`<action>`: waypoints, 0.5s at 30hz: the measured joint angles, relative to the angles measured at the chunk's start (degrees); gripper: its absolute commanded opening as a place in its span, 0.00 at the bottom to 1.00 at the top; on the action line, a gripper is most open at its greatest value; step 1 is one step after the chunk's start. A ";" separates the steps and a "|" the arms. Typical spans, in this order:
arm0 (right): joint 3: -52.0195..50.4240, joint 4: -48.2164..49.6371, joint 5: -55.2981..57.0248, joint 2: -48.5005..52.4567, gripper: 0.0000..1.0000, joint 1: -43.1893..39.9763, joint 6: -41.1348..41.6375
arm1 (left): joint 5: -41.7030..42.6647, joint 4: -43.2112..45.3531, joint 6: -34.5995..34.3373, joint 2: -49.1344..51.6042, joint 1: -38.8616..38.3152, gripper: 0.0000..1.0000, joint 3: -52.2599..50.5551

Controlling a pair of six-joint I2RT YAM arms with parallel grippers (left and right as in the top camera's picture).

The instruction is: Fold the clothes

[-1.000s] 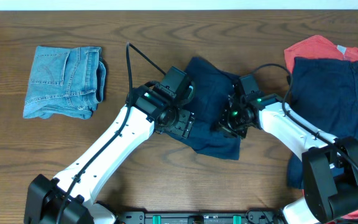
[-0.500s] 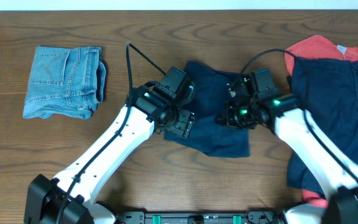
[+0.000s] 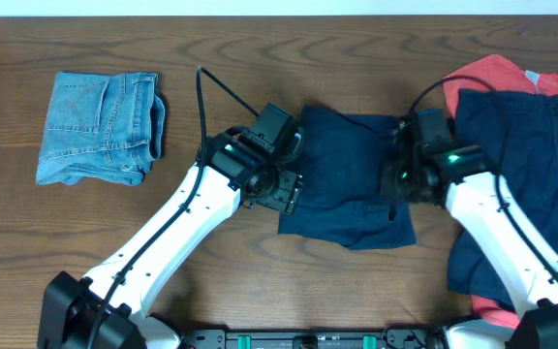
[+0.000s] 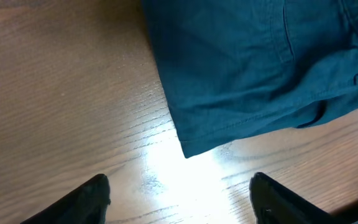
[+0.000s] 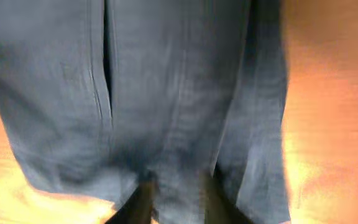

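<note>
Shorts [image 3: 349,174] dragged rightward since a second ago — your right gripper [image 5: 176,200] pinches cloth edge, probably to spread it flat; left gripper [image 4: 180,194] gapes empty over near corner — likely waiting to grab.

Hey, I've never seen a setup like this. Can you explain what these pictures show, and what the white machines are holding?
These are two white robot arms at a wooden table, folding clothes. The wide picture comes from a camera above the table; the two close-ups come from cameras on each arm's wrist, looking past its own fingers. In the middle lie dark blue shorts. The right end effector, the two-finger pincer at the arm's tip, looks closed on their cloth. The left end effector is open above bare wood beside a corner of the shorts, holding nothing. Folded jeans sit at the picture's left; a navy garment lies over a red garment at its right.
</note>
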 measured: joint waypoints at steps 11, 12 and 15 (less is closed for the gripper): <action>-0.13 1.01 -16.74 0.31 0.01 -3.23 -7.41 | 0.00 3.02 -1.22 1.40 0.00 0.47 -0.31; -0.42 0.61 -16.63 0.59 0.01 -2.36 -7.41 | 0.02 3.04 -1.22 1.70 0.00 0.51 -0.31; -3.58 1.16 -14.78 2.54 0.01 0.83 -6.40 | -0.02 3.04 -1.95 2.73 0.00 0.61 -0.48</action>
